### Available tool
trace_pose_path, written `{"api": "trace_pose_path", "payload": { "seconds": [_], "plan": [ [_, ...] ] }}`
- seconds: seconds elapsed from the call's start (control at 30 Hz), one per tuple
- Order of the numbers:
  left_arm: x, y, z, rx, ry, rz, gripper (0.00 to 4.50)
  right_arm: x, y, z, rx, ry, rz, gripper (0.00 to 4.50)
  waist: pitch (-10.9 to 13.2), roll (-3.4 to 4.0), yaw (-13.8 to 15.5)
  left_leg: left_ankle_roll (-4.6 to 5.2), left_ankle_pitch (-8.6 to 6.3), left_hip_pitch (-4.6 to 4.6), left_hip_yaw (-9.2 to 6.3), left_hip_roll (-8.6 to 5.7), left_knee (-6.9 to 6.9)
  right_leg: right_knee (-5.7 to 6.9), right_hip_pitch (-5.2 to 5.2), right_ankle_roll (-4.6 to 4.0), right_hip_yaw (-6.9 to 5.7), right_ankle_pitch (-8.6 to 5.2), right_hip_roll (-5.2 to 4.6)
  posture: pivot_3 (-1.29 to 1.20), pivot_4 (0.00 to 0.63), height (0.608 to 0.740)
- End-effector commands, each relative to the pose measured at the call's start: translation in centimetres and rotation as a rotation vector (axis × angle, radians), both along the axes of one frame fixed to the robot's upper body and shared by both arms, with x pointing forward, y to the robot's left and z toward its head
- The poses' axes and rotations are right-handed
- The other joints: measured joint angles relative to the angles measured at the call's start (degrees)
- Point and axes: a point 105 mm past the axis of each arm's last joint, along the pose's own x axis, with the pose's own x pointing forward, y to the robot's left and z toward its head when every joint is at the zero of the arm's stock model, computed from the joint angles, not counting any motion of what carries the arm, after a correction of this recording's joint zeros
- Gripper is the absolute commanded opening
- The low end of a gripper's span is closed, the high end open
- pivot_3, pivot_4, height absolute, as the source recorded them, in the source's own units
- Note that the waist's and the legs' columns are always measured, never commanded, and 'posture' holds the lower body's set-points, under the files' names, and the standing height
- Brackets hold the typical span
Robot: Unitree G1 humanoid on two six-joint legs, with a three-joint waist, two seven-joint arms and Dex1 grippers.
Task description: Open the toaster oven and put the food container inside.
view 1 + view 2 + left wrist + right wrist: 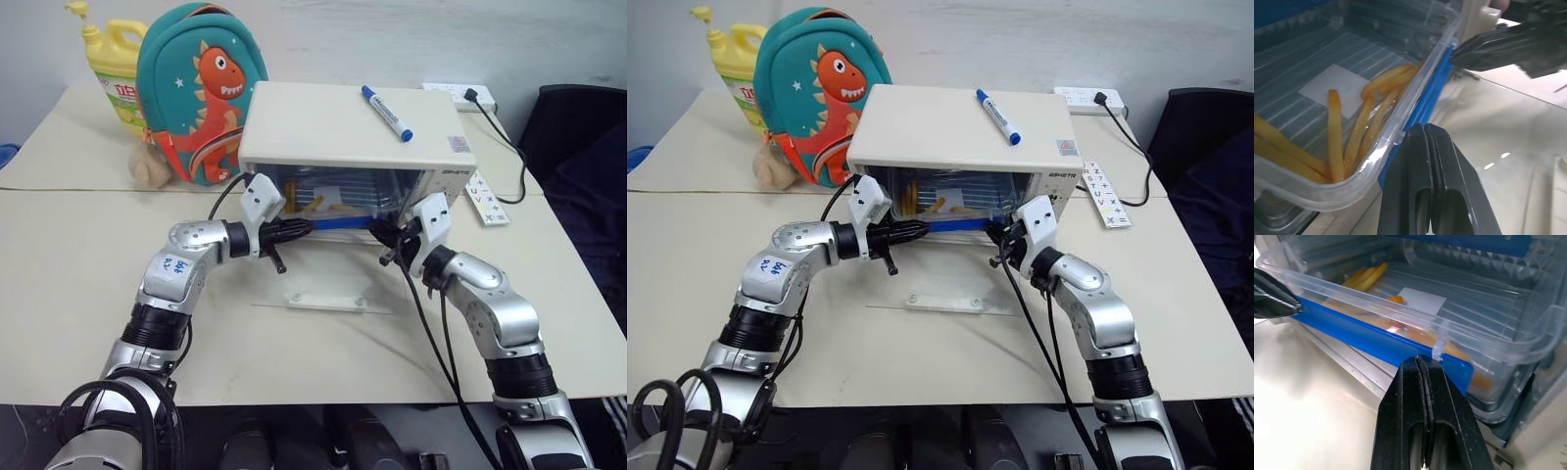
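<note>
Both closed grippers press against the blue front clip of the food container sitting in the open toaster oven.

Head views: the cream-white boxy toaster oven (353, 127) stands on the beige table (88, 284) with its glass door (328, 292) dropped flat; the shallow clear plastic food container (328, 201) of yellow sticks lies inside the cavity, its blue edge at the opening. The left gripper (299, 229) and right gripper (384, 233) meet that edge from either side. A blue marker pen (386, 113) lies on the oven top; a teal dinosaur backpack (196, 88) and yellow detergent bottle (113, 69) stand behind.
Left wrist view: black fingers (1425, 196) pinched together, tip against the blue clip.
Right wrist view: fingers (1425, 421) likewise pressed together, touching the clip.
</note>
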Motion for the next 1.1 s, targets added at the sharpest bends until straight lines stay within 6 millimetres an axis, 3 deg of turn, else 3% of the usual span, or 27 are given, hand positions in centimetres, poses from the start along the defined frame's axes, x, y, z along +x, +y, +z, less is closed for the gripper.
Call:
{"api": "trace_pose_path", "payload": {
  "seconds": [0.03, 0.23, 0.4, 0.5, 0.6, 0.7, 0.9, 1.1],
  "plan": [
    [0.3, 0.9, 2.0, -0.034, -0.071, 0.053, 0.03, -1.9, -0.4, 1.8, 0.013, -0.051, 0.067, 0.0, 0.0, 0.0, -0.09, 0.0, 0.0, 0.0, -0.01, 0.01, -0.01, 0.0, 0.0, 0.0, -0.01, 0.0, 0.0, 0.0, 0.15, 0.74],
    [-0.4, 1.9, 2.1, -0.013, -0.092, 0.097, 0.03, -4.6, -2.2, 1.7, 0.0, -0.008, 0.1, 0.0, 0.01, 0.01, -0.3, -0.04, 0.02, 0.04, 0.0, 0.02, -0.12, -0.02, 0.0, -0.01, 0.02, 0.0, 0.01, 0.0, 0.15, 0.74],
    [-2.6, 3.7, 2.1, 0.044, -0.09, 0.059, 0.03, -8.4, -3.8, 1.1, -0.033, 0.07, 0.165, 0.0, 0.01, 0.02, -0.21, -0.05, 0.03, 0.05, -0.04, 0.04, -0.29, -0.16, 0.0, -0.02, 0.0, -0.02, 0.01, 0.0, 0.15, 0.74],
    [-5.7, 5.9, 2.4, 0.11, -0.064, -0.041, 0.62, -11.4, -3.9, 0.0, -0.06, 0.152, 0.242, 0.0, 0.01, 0.02, -0.34, -0.05, 0.02, 0.04, -0.03, 0.04, -0.31, -0.22, 0.01, -0.02, 0.0, -0.02, 0.01, 0.0, 0.15, 0.74],
    [-9.4, 8.2, 3.4, 0.191, -0.013, -0.151, 1.58, -13.6, -4.2, -1.5, -0.095, 0.24, 0.285, 0.0, 0.01, 0.01, -0.48, -0.09, 0.03, 0.08, -0.06, 0.11, -0.43, -0.3, 0.02, -0.09, -0.05, -0.06, 0.03, 0.0, 0.15, 0.74],
    [-12.4, 11.4, 5.6, 0.304, 0.067, -0.207, 2.54, -13.5, -4.5, -4.0, -0.119, 0.307, 0.233, 0.0, -0.03, -0.1, -0.6, -0.07, 0.03, 0.1, -0.09, 0.12, -0.4, -0.33, 0.05, -0.13, -0.09, -0.06, 0.02, 0.0, 0.15, 0.74],
    [-13.2, 13.1, 9.4, 0.395, 0.005, -0.189, 4.48, -12.1, -4.0, -7.9, -0.152, 0.338, 0.176, 0.0, -0.05, 0.03, 0.02, 0.28, -0.14, 0.2, -0.12, -0.06, -0.41, -0.53, 0.22, -0.16, -0.19, -0.08, -0.08, 0.0, 0.15, 0.74],
    [-12.3, 12.9, 11.6, 0.37, -0.089, -0.155, 4.48, -9.4, -3.3, -8.6, -0.111, 0.29, 0.104, 0.0, -0.05, 0.01, -0.58, 0.3, -0.16, 0.1, 0.0, -0.02, -0.4, -0.47, 0.08, -0.15, -0.09, -0.08, 0.01, 0.0, 0.15, 0.74]
  ]
}}
